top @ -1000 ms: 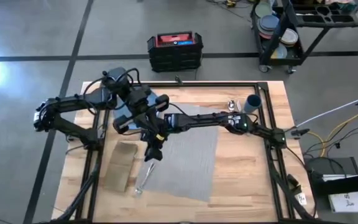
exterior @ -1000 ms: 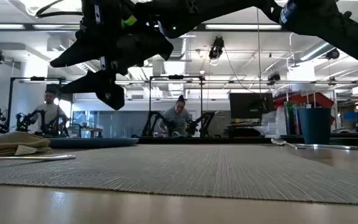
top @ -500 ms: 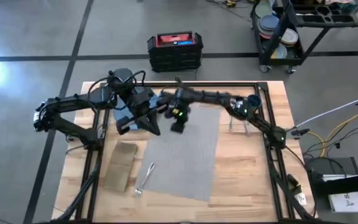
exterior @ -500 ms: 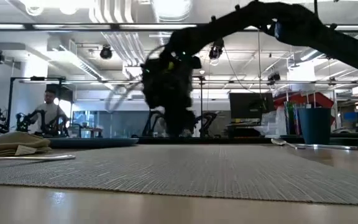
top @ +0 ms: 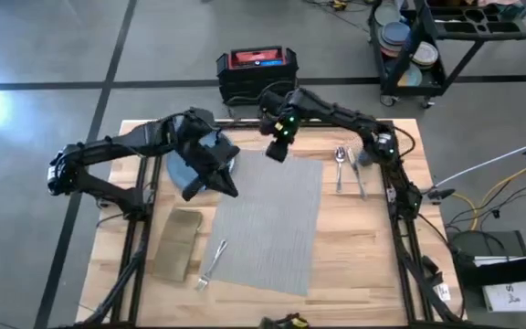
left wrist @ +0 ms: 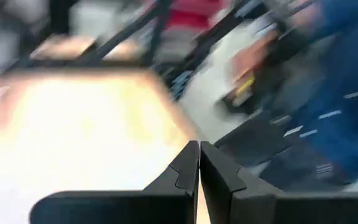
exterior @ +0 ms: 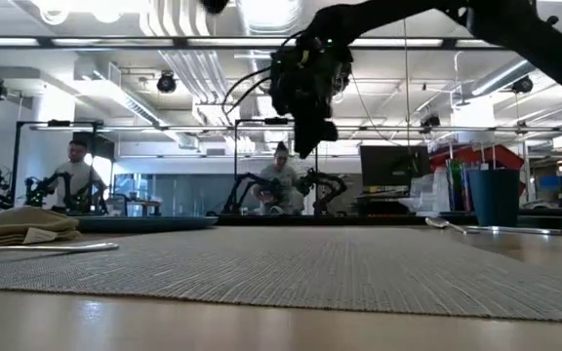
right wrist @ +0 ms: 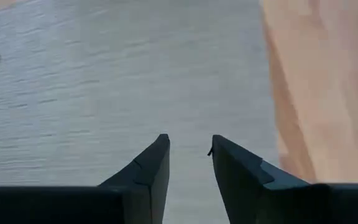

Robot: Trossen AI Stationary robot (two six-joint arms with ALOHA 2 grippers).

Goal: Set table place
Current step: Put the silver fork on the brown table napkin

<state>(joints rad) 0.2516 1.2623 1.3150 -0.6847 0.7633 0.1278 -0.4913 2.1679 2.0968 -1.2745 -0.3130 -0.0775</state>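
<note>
The grey placemat lies mid-table. The tan napkin lies left of it, and the fork lies across its near-left edge. The blue plate rests flat by the mat's far-left corner, partly under my left arm. My left gripper is shut above the plate's near-right rim, and I see no touch. My right gripper hangs open high over the mat's far edge. The spoon and knife lie right of the mat. The dark-blue cup stands upright at the far right.
Black frame rails run along the table's sides. A black and red toolbox sits on the floor beyond the far edge. A black cart with stacked dishes stands at the far right. People sit in the room behind.
My right gripper has risen from just above the fork at the mat's near-left part. It has swung toward the table's far edge and now hangs over the mat's far edge. The fork has stayed where it lay.
</note>
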